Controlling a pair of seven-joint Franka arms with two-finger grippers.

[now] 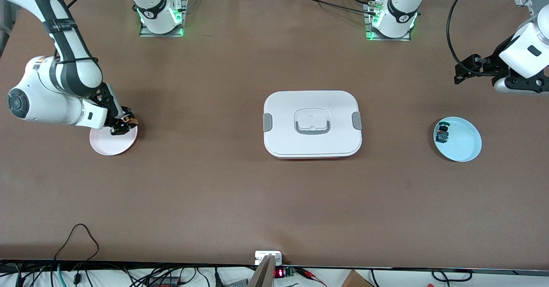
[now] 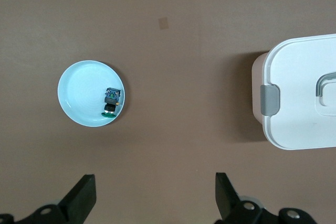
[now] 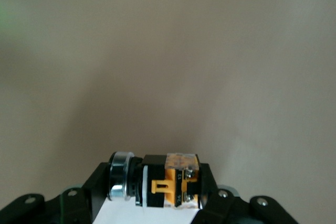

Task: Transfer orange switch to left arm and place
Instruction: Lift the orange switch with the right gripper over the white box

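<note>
The right gripper (image 1: 121, 126) clamps the orange switch (image 3: 167, 186) just above the pink plate (image 1: 112, 143). The left gripper (image 2: 155, 198) waits, jaws spread. A low carry could clip the box (image 1: 312, 124).

My right tool (image 1: 122, 126) hangs low at my right arm's end of the worktop, fingers clamped on the orange switch. My left tool (image 2: 155, 198) waits raised, fingers spread wide.

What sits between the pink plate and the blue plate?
The box, mid-table between pink plate and blue plate; the front view shows it.
</note>
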